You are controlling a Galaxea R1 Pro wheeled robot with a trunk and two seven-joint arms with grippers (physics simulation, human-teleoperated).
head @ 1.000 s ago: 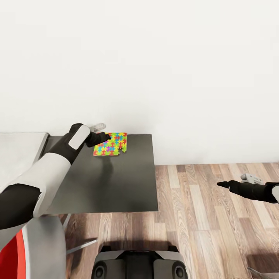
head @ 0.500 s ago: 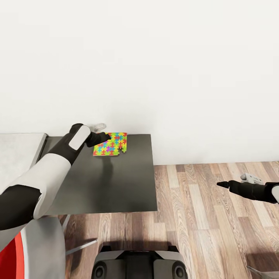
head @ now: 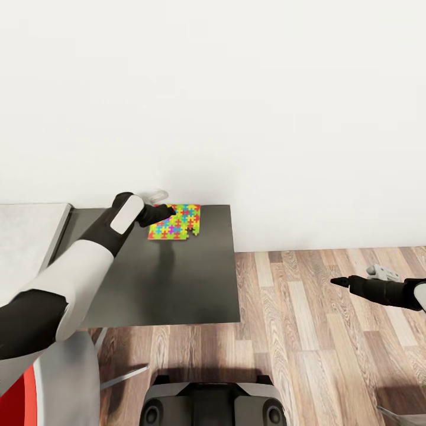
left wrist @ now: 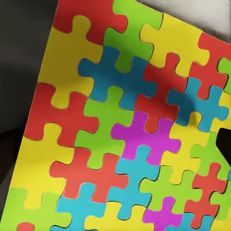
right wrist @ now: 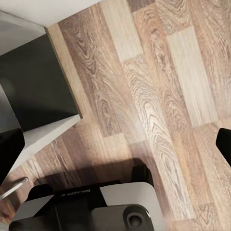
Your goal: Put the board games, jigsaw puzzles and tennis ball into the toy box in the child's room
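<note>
One puzzle is held by the left gripper above the dark wing of the table, at its far edge close to the wall. It is a square, so no long axis; its sides run roughly in line with the table's edges, turned slightly. A notch shows at its near right corner. The left gripper is at the puzzle's far left corner. In the left wrist view the puzzle shows red, yellow, green, blue and purple pieces. The right gripper hangs over the wood floor, well apart from the table; its fingers' state I cannot tell.
</note>
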